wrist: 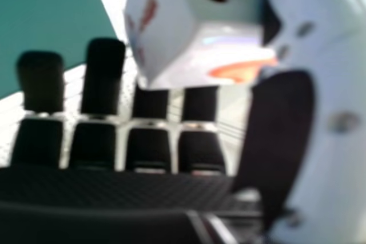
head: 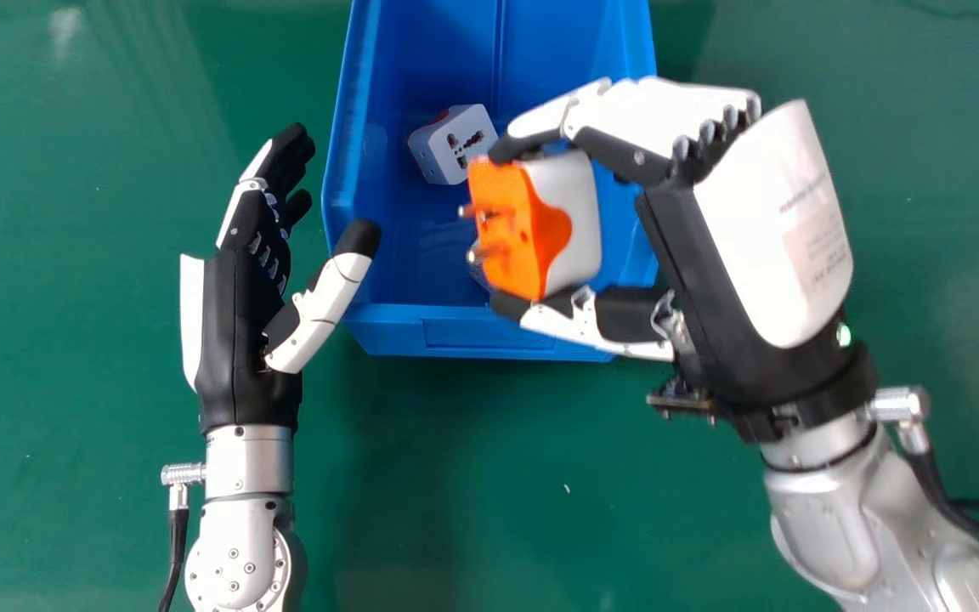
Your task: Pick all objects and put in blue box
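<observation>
My right hand holds an orange and white plug adapter over the blue box, pinched between fingers and thumb, its metal pins pointing left. In the right hand view the adapter sits between my right hand's fingers and thumb. A white adapter with a red edge lies inside the box, near its left wall. Part of another thing shows in the box behind the held adapter, too hidden to tell. My left hand is open and holds nothing, just left of the box.
The box stands at the upper middle of the green table, its near wall facing me. My left thumb tip is close to the box's left wall. A black cable hangs by each wrist.
</observation>
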Available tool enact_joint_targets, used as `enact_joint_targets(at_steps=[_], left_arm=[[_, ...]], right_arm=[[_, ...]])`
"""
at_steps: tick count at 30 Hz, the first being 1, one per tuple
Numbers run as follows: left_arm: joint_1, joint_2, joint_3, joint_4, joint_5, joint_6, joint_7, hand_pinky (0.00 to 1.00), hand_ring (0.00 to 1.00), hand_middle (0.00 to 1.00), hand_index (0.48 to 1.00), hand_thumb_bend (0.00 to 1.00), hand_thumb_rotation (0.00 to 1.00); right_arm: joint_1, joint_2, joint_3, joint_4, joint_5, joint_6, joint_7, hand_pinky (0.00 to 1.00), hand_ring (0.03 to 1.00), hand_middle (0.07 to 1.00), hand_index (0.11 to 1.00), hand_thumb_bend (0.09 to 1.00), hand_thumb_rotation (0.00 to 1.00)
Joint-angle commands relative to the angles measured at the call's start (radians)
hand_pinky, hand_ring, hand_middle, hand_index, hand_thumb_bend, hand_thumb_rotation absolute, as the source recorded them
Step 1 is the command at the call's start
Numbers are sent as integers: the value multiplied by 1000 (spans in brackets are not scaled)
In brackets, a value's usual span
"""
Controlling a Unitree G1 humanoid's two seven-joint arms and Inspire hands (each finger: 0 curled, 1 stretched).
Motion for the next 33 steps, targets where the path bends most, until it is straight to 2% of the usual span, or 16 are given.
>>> enact_joint_targets(at_steps=[1, 5, 9, 15, 17, 19, 21, 24, 27, 30, 33], left_arm=[[-12, -4, -1, -1, 5, -17, 5, 908, 919, 883, 842, 807, 493], [-10, -5, -2, -2, -2, -19, -2, 903, 915, 880, 841, 808, 495], [-8, -3, -3, 0, 8, -23, 7, 903, 915, 879, 842, 806, 492], [-4, -3, -2, -3, 3, -17, 2, 900, 913, 877, 842, 807, 494], [-5, -2, -1, 0, 5, -16, 4, 899, 914, 878, 843, 807, 494], [-6, 0, -2, 2, 15, -19, 13, 900, 914, 877, 843, 809, 494], [-5, 0, -3, 3, 16, -20, 15, 897, 912, 877, 842, 810, 497], [-6, 0, -4, 3, 11, -22, 11, 896, 911, 878, 842, 810, 499], [-6, 2, -5, 6, 16, -26, 15, 897, 912, 878, 843, 809, 499], [-8, -3, -4, 7, 7, -26, 8, 896, 912, 879, 843, 808, 499], [-8, -3, -4, 9, 9, -25, 10, 896, 912, 879, 843, 808, 499]], right_arm=[[-60, 3, -4, 2, 7, 7, -25, 298, 452, 540, 484, 494, 0], [-117, -3, -2, 29, 17, 22, -9, 303, 454, 539, 486, 494, 0], [-175, -7, 3, 69, 23, 37, 1, 305, 458, 542, 486, 494, 0], [-264, -21, 25, 148, 1, 50, -12, 307, 462, 542, 489, 493, 0], [-302, -24, 39, 190, -10, 50, -28, 307, 461, 543, 490, 493, 0], [-338, -26, 52, 230, -21, 51, -45, 307, 461, 543, 491, 492, 0], [-376, -23, 63, 271, -18, 51, -46, 306, 461, 543, 492, 492, 0], [-430, -23, 83, 332, -25, 61, -49, 307, 462, 543, 492, 492, 0], [-478, -26, 106, 389, -33, 83, -38, 309, 464, 540, 492, 492, 0], [-535, -24, 136, 469, -48, 102, -51, 311, 464, 537, 492, 493, 0], [-592, -22, 169, 559, -69, 117, -81, 311, 464, 537, 492, 493, 0]])
